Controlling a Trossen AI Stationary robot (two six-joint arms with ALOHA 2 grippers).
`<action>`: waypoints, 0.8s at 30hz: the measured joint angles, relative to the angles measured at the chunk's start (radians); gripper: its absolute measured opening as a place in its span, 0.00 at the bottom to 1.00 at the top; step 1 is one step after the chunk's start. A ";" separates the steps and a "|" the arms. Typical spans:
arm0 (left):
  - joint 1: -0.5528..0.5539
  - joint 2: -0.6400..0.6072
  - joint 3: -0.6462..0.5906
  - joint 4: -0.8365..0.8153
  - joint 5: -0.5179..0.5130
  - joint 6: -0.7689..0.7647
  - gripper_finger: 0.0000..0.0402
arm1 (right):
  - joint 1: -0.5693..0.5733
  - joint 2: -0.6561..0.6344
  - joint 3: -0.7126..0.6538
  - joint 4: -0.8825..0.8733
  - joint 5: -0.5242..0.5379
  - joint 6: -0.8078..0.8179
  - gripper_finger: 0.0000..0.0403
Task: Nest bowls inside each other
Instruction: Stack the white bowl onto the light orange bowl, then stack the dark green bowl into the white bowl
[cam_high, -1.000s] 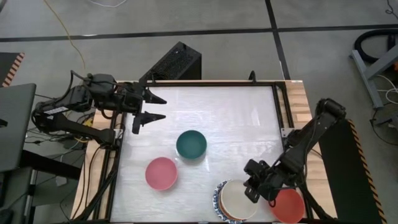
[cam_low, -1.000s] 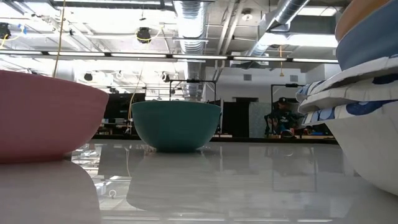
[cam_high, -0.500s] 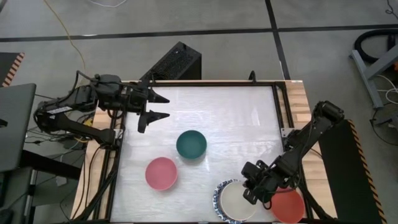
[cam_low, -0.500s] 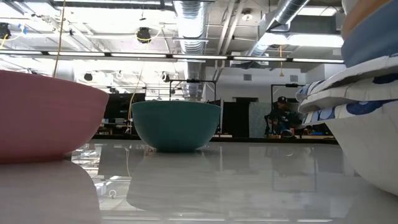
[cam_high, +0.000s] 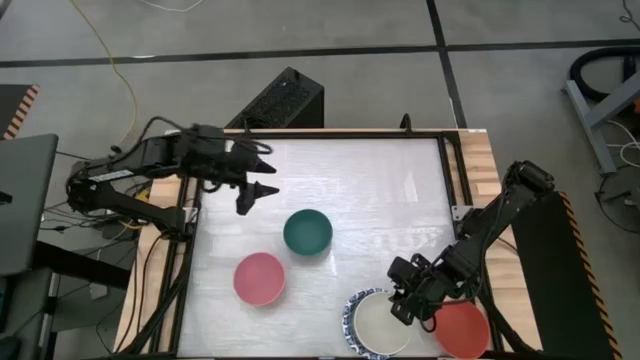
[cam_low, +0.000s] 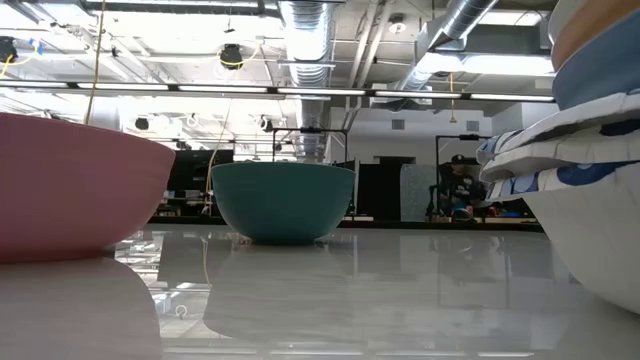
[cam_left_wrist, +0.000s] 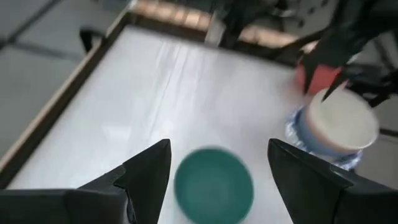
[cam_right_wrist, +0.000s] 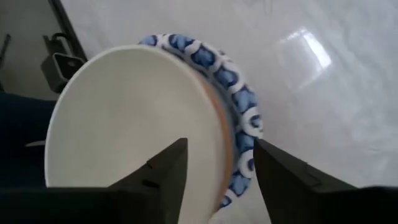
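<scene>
White table (cam_high: 380, 200) fills centre of high view. Green bowl (cam_high: 307, 231) mid-table, pink bowl (cam_high: 259, 278) lower left. Bowl stack (cam_high: 375, 322) lower right, cream bowl (cam_right_wrist: 130, 130) topmost; red bowl (cam_high: 464, 330) beside. Right gripper (cam_high: 408, 303) at stack rim, fingers parted, holding nothing. Left gripper (cam_high: 262, 170) upper left, fingers wide, empty.

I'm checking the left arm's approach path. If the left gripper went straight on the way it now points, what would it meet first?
Probably the dark green bowl: in the left wrist view it sits between the open left gripper fingers, just ahead. Depth is unclear; the gripper seems still above the table.
</scene>
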 joint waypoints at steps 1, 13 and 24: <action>0.008 0.015 0.000 -0.017 0.000 -0.009 0.64 | -0.004 -0.002 0.004 -0.013 0.000 0.000 0.52; 0.032 0.235 0.000 -0.093 0.055 0.027 0.64 | -0.031 -0.003 0.007 -0.054 0.043 -0.015 0.50; 0.036 0.308 0.000 -0.071 0.136 0.078 0.64 | 0.071 -0.002 -0.044 -0.063 0.067 0.170 0.45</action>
